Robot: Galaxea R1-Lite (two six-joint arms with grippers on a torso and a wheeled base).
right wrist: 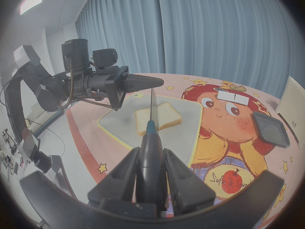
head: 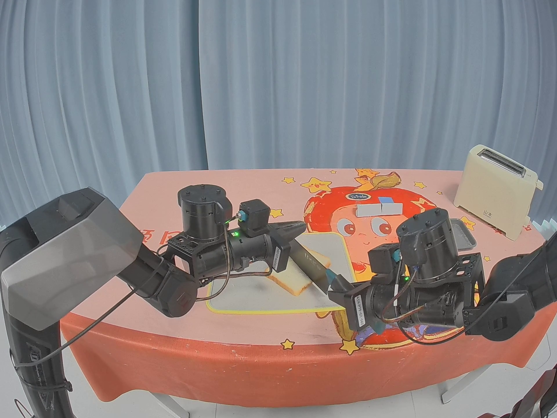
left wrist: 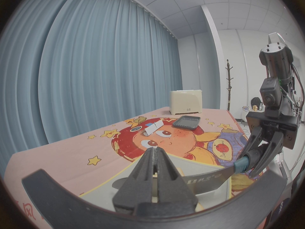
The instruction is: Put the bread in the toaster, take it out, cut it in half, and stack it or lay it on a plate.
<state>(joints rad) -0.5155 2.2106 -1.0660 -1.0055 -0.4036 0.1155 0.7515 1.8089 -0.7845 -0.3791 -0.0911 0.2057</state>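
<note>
My matt black plastic right gripper (right wrist: 151, 151) clasps a smooth grey metal knife (head: 307, 264) with a teal-tipped plastic handle over the porous white bread slice (right wrist: 166, 113) on the matt pale plastic cutting board (right wrist: 181, 137).

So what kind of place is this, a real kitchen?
Likely a test room set up as a kitchen, not a home. The toaster sits on a cartoon-print tablecloth, blue curtains line the wall, and a panelled office ceiling and coat stand show beyond.
</note>
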